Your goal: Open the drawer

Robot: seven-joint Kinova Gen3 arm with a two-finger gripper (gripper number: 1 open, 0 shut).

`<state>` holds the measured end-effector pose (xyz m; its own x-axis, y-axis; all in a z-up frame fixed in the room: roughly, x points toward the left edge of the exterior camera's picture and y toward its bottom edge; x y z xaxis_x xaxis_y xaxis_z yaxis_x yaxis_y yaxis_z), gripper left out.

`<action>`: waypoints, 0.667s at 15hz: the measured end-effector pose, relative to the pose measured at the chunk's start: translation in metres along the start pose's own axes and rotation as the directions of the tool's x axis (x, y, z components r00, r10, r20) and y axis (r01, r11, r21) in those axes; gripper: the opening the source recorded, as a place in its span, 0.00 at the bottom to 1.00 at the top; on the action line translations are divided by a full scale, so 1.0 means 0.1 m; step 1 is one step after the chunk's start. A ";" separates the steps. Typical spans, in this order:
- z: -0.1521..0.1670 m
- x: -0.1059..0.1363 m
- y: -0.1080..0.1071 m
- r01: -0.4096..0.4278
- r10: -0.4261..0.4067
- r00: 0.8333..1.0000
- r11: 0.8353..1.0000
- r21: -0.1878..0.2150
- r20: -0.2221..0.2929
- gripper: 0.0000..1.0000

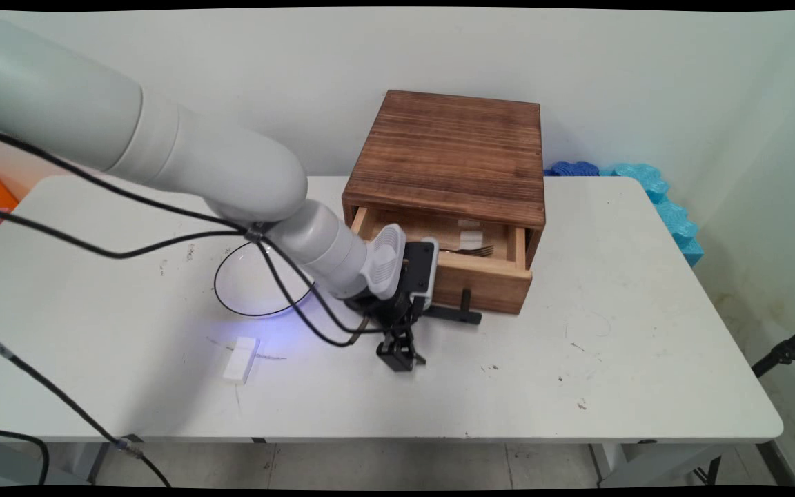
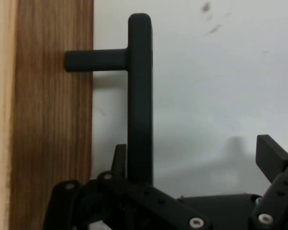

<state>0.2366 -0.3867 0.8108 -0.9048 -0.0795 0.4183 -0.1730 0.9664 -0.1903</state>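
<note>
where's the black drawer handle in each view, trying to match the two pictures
Main view: the black drawer handle sits just right of centre, sticking out from the open drawer's front, partly hidden by the pincer.
Hand view: the handle runs top to bottom left of centre, its post joining the drawer's front at the left edge.
Shared landmark: the drawer's brown wooden front, with the white table beside it.
</note>
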 end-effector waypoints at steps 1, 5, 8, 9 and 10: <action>-0.02 0.00 0.07 -0.001 0.001 1.000 1.000 -0.008 0.000 1.00; -0.06 -0.01 0.26 -0.003 0.003 1.000 1.000 -0.029 0.000 1.00; -0.10 -0.02 0.40 -0.004 0.004 1.000 0.999 -0.045 -0.001 1.00; -0.11 -0.02 0.44 -0.005 0.005 1.000 0.999 -0.048 -0.001 1.00; -0.12 -0.02 0.49 -0.006 0.005 1.000 0.999 -0.053 -0.002 1.00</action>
<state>0.2340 -0.3359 0.8112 -0.9051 -0.0739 0.4188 -0.1470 0.9785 -0.1450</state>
